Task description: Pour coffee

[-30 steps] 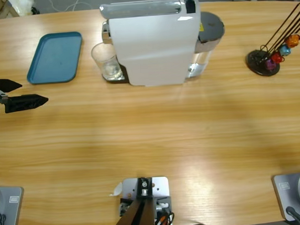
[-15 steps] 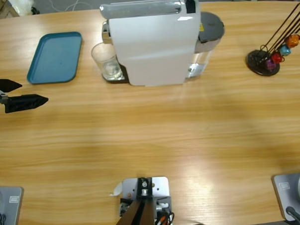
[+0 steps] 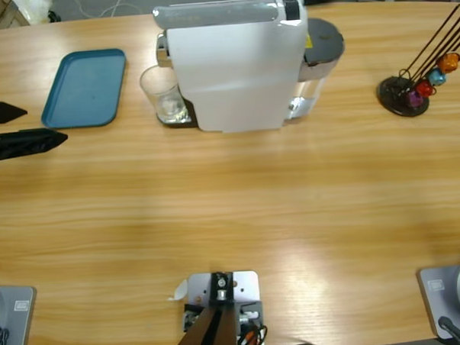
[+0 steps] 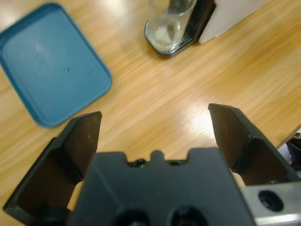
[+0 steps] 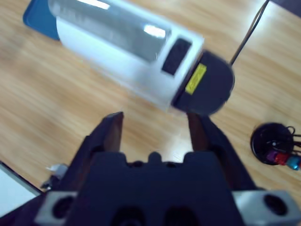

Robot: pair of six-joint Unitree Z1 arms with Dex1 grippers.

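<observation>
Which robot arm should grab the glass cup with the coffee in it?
Probably the left. Its pincer is open near the tray, and its wrist view faces the glass under the white machine. The right pincer hovers high above the machine.

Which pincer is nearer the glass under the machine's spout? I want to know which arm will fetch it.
Left. The left pincer hangs open by the table's edge beyond the blue tray, facing the glass. The right pincer hovers high over the coffee machine.

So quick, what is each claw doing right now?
Left gripper: open, holding nothing.
Right gripper: open, holding nothing.
</observation>
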